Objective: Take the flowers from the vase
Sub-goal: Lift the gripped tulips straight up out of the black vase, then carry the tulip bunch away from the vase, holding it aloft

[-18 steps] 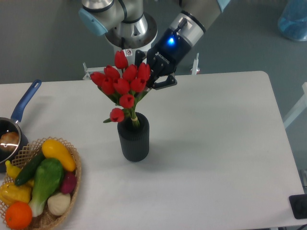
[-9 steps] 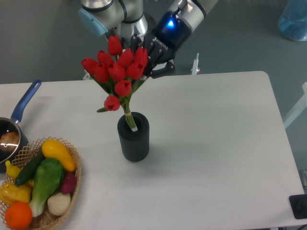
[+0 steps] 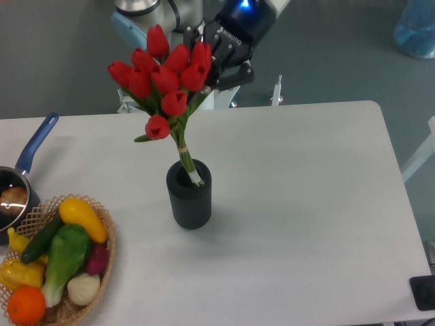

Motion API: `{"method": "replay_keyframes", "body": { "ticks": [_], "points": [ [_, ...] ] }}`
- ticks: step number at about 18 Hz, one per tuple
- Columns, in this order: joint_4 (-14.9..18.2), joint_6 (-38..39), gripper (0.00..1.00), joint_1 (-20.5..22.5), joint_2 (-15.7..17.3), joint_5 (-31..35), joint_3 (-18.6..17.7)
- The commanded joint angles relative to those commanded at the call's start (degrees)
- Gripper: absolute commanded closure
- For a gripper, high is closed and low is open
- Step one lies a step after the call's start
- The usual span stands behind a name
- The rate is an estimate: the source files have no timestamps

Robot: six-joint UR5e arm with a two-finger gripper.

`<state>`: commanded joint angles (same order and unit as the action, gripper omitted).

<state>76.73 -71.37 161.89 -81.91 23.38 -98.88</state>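
Flowers gripped by gripper, stem ends at vase mouth

White "ROBOTIQ" lettering marks the gripper body.

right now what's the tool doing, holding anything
Tool: shut on the flowers, stem ends just at the mouth of the vase.

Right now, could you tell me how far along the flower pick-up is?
Done: the pincer is closed on the flowers beside the buds. In hand: the bunch is raised and tilted, most of the stems showing above the vase. Left: the stem ends look level with the vase's mouth, so a little more lift is needed to clear it.
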Motion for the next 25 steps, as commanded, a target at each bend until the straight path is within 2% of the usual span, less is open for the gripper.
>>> {"method": "replay_keyframes", "body": {
  "ticks": [3,5,7,14,22,25],
  "points": [
    [-0.09,-0.26,1.0,1.41,-0.35,0.44,0.09],
    [-1.66,-0.7,1.0,5.87,-0.96,0.53,-0.09],
    [-2.63,-1.14,1.0,7.82,-3.59,2.1,-0.17],
    [-8.43,-1.58,1.0,8.8,-7.29,26.77,0.53],
    [-9.84,-0.18,1.0,8.18,-14.93,42.87,4.13],
    [-12.29,-0.79,1.0,7.31,-17.48,48.41,4.75]
  ]
}}
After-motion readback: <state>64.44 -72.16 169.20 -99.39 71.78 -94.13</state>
